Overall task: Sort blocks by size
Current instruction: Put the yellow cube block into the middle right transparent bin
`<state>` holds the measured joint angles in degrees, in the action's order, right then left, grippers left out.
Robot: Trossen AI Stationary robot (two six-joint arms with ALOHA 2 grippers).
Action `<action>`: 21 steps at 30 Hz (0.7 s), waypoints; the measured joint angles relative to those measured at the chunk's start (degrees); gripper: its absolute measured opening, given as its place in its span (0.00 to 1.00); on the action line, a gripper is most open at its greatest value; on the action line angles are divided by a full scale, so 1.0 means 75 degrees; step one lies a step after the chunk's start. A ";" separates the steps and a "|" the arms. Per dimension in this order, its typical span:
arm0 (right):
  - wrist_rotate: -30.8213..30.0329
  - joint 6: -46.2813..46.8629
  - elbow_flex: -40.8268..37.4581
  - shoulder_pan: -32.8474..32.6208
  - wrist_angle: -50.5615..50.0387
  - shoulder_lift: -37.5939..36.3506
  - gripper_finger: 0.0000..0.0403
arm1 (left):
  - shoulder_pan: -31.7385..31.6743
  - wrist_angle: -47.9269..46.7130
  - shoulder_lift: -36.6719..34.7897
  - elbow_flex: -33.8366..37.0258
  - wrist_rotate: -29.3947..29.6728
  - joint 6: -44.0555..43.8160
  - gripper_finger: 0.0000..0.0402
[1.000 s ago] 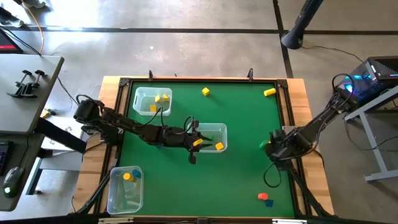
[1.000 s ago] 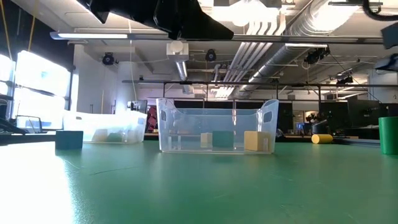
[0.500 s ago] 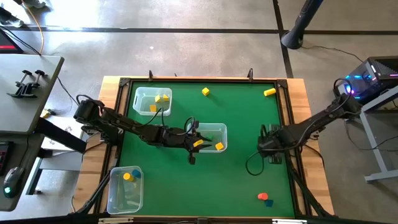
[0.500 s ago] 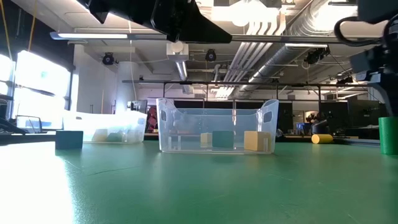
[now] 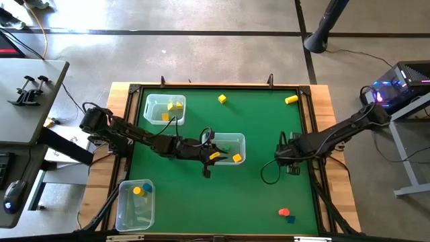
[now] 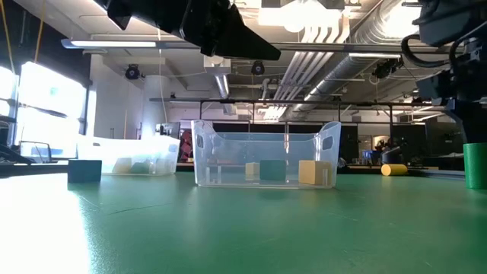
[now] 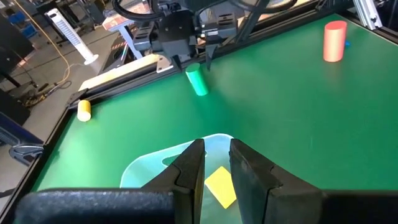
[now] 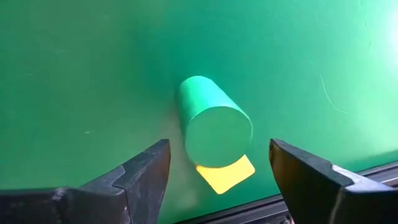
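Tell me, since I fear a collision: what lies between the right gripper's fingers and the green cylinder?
A yellow block: the right wrist view shows it between the open right gripper's fingers, beside the upright green cylinder.

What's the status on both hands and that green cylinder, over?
Right hand open, poised over upright green cylinder, not touching. Left hand holding yellow block over centre bin. Another yellow block beside the cylinder.

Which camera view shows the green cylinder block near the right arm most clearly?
The right wrist view: the green cylinder block fills the centre between the open right tool. The left wrist view shows it small and far. The low view cuts it at the edge. The high view mostly hides it.
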<state>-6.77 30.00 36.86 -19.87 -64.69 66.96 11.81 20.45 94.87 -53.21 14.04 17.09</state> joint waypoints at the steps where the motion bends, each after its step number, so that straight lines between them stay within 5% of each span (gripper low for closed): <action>1: -0.0021 0.0007 0.0000 -0.0002 0.0000 0.0070 0.67 | 0.0006 0.0001 0.0000 0.0000 0.0002 0.0001 0.15; 15: 0.0054 -0.0052 -0.0005 -0.0004 -0.0043 0.1182 0.67 | 0.0006 -0.0015 0.0000 0.0000 0.0003 -0.0054 0.15; 21: 0.0778 0.0085 -0.0383 -0.0050 0.0456 0.1332 0.67 | 0.0006 -0.0015 0.0000 0.0000 0.0003 -0.0054 0.15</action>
<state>-0.93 30.64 33.99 -20.24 -61.27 76.95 11.86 20.34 94.87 -53.21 14.06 16.69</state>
